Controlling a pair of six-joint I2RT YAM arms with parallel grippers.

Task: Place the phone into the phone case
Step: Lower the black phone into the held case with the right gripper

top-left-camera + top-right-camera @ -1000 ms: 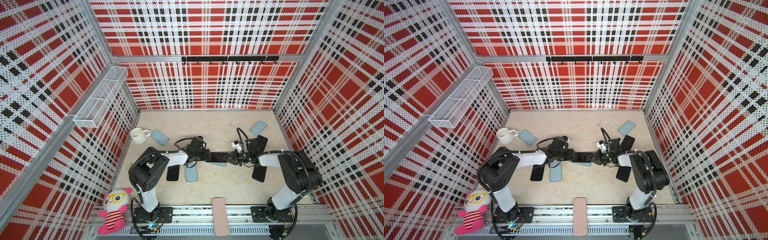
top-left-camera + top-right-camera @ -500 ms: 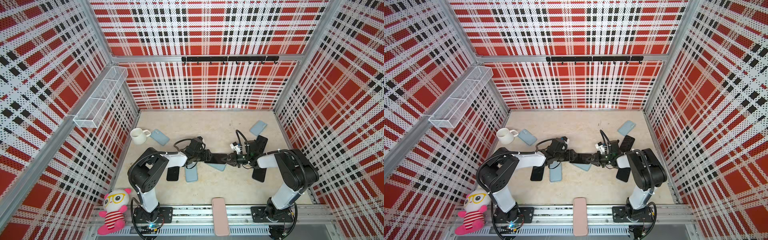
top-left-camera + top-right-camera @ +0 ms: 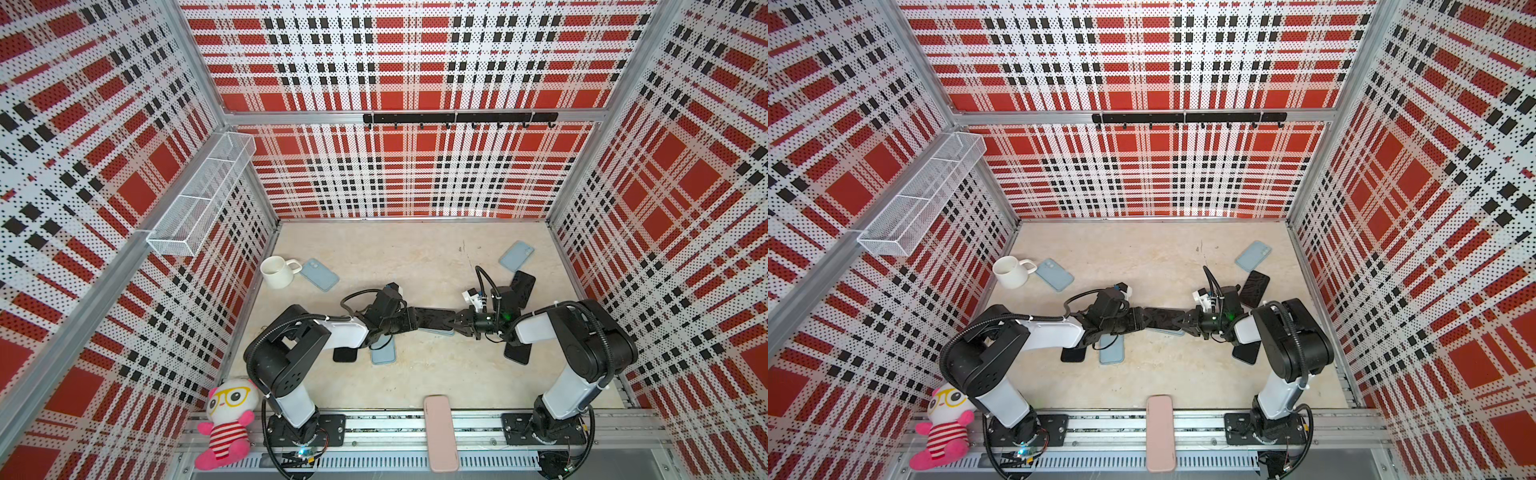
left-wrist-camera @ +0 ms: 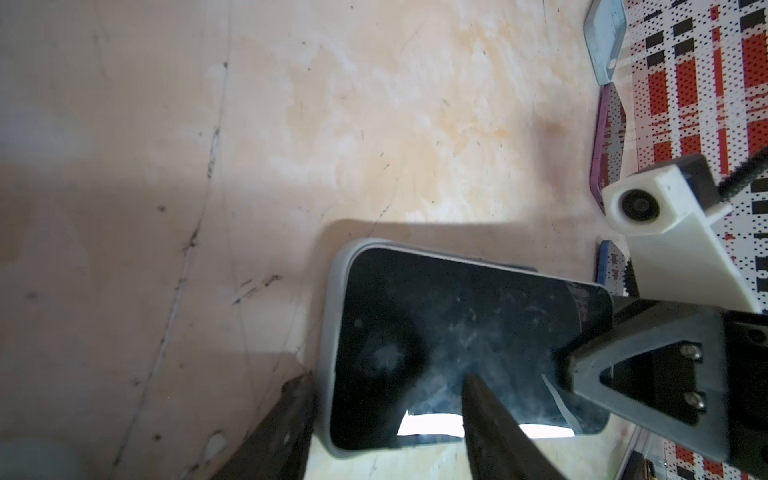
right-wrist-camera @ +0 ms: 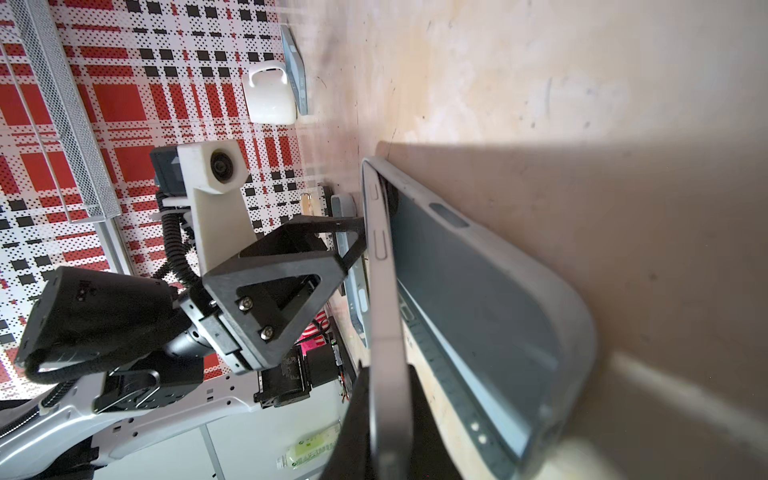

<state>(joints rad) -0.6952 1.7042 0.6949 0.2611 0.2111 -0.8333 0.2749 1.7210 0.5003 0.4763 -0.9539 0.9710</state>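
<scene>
At the centre of your worktop (image 3: 415, 374) the phone (image 4: 457, 332) sits screen up over the pale phone case (image 5: 498, 311). Its 9 o'clock end is tucked into the case and its 3 o'clock end is raised clear of it. Your right tool (image 3: 456, 322) reaches in from 3 o'clock and is clenched on that raised end. Your left tool (image 4: 386, 376) comes in from 9 o'clock and is released, with one finger over the glass and the other outside the case wall.

I see mug (image 3: 277, 272) at desk's (image 3: 415, 257) far-left corner; plush (image 3: 226, 424) beyond near-left corner; basket (image 3: 199, 199) on left wall (image 3: 83, 137); hook rail (image 3: 459, 118) on back wall (image 3: 415, 62).
</scene>
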